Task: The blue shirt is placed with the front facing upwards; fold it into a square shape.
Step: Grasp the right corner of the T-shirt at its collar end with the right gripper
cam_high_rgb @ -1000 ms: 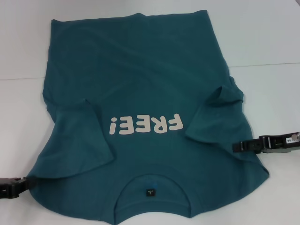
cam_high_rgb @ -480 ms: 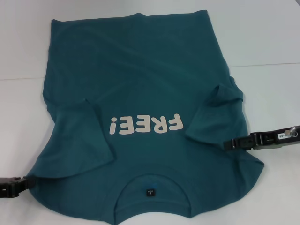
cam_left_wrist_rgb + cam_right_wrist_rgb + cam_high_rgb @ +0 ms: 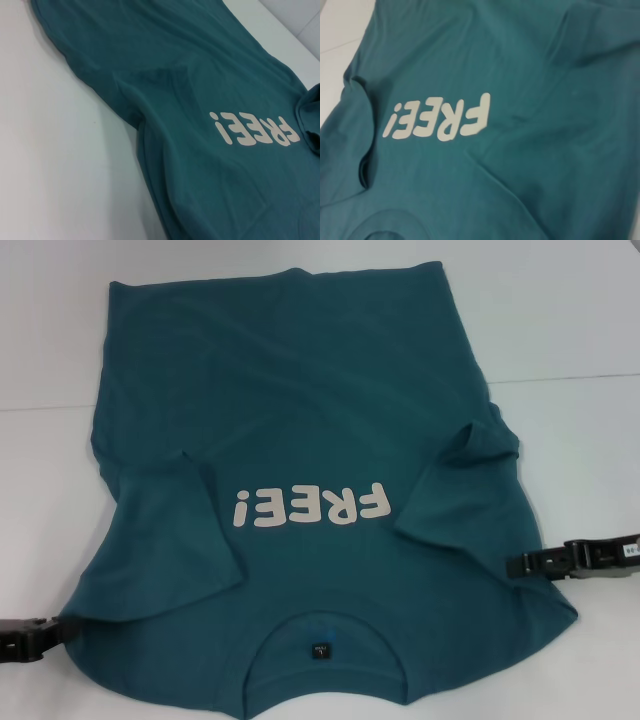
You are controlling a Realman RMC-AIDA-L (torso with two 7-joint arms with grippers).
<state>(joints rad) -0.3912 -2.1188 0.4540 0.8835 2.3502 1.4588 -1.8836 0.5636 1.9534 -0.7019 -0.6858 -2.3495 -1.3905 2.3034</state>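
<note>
Sleeves are in; side folds come next.
The blue shirt [image 3: 300,490] lies face-up on the desk [image 3: 560,320]; left gripper [image 3: 45,630] and right gripper [image 3: 520,563] touch its edges, grip unclear. Pinch both layers before you lift.

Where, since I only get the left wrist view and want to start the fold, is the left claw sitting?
Observer: The left claw is at the blue shirt's near left corner, just outside the left sleeve, which lies folded in over the chest.
Operator: And the other one?
Observer: The right claw is at the shirt's right edge, a bit nearer the robot than the right sleeve.
Operator: Which end faces the robot?
Observer: The collar, with its black tag showing, lies nearest the robot.
</note>
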